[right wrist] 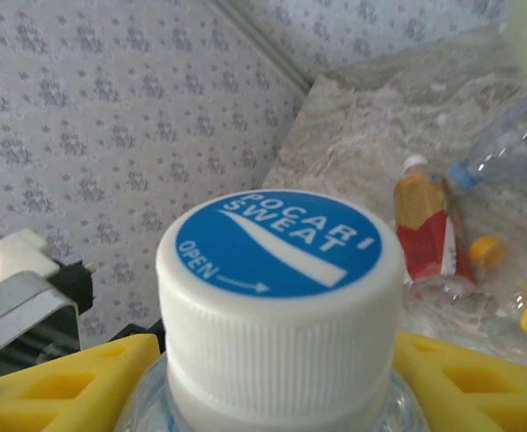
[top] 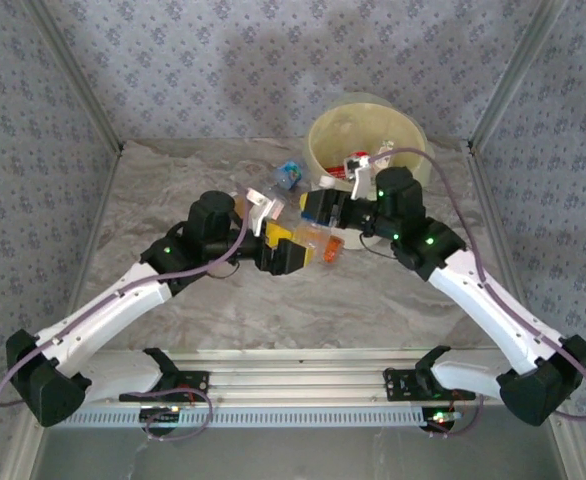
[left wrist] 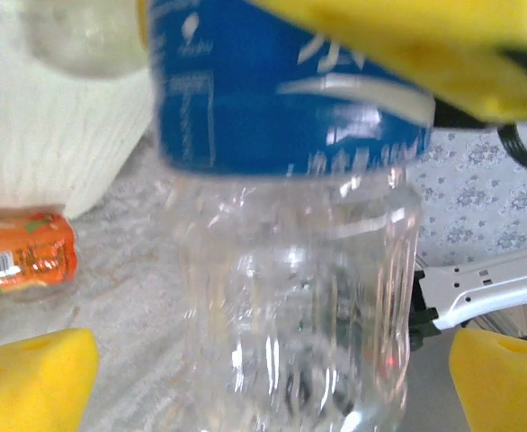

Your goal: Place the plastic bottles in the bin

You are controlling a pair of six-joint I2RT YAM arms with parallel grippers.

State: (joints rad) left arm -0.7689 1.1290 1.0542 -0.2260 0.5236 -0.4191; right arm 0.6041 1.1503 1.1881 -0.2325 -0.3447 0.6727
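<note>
Two grippers meeting over the middle of the table (top: pixel 173 200). We see the right gripper (right wrist: pixel 277 346) pinching the blue-labelled bottle (left wrist: pixel 290 297) just below its white cap (right wrist: pixel 277 243) (a yellow finger is pressed against each side of the neck). The left gripper (left wrist: pixel 272 360) is spread wide, and its pads (left wrist: pixel 30 382) stand clear of the bottle's body. We place the bottle between the two arms, near the bin (top: pixel 373 115) but outside it. An orange-labelled bottle (left wrist: pixel 21 256) lies on the table beside it.

Clear blue-label bottle (left wrist: pixel 290 297) near white bin (top: pixel 373 105).
</note>
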